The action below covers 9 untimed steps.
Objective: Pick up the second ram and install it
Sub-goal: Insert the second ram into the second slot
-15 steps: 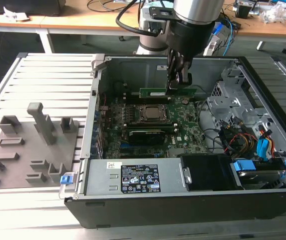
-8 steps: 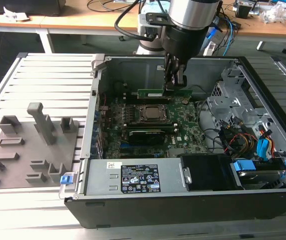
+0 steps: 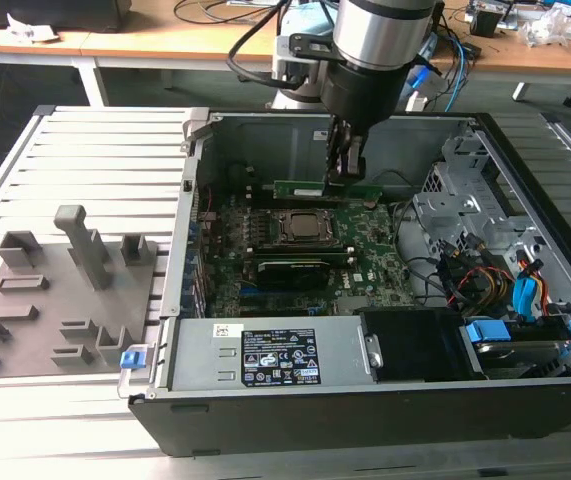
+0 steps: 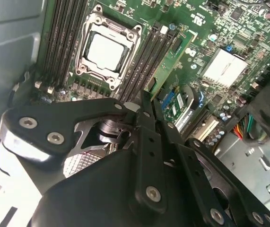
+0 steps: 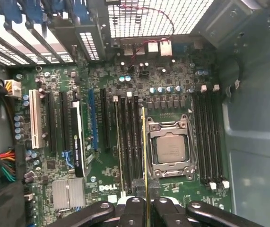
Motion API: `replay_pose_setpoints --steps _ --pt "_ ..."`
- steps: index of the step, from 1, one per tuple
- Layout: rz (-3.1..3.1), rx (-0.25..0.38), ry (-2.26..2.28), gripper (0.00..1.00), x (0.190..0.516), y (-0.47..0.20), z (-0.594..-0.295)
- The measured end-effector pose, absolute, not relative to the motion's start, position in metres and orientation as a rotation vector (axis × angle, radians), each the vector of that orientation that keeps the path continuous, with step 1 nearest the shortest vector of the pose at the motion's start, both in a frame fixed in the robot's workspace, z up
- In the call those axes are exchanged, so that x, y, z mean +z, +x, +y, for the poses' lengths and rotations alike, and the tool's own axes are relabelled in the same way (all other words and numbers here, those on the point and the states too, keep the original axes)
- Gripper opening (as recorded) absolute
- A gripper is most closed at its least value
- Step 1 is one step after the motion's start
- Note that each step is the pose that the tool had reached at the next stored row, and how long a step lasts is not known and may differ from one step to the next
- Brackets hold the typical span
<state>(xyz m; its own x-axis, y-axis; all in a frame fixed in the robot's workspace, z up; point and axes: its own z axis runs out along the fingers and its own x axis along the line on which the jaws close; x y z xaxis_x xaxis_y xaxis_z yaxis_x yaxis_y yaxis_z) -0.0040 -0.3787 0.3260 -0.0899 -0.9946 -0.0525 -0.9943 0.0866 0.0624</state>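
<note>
The second ram (image 3: 300, 189), a thin green stick, hangs level inside the open computer case with my gripper (image 3: 343, 178) shut on its top edge. It sits over the motherboard (image 3: 365, 250), at the near side of the CPU socket (image 3: 300, 226). In both wrist views the ram (image 4: 172, 59) (image 5: 144, 142) runs along the black memory slots (image 5: 130, 142) right beside the socket (image 5: 169, 149). The fingers (image 5: 134, 208) clamp it from both sides. I cannot tell whether its lower edge touches a slot.
A black oblong card (image 3: 290, 270) stands in a slot on the near side of the socket. The power supply (image 3: 265, 355) lines the case front, with the drive cage (image 3: 465, 200) and cables (image 3: 485, 280) at the exterior view's right. A grey fixture tray (image 3: 60, 290) lies outside at the exterior view's left.
</note>
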Motion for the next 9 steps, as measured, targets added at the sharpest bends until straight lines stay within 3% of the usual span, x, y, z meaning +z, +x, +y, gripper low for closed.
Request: replay_pose_setpoints --steps 9 --pt "-2.313 -0.128 2.117 0.14 0.317 -0.004 -0.356"
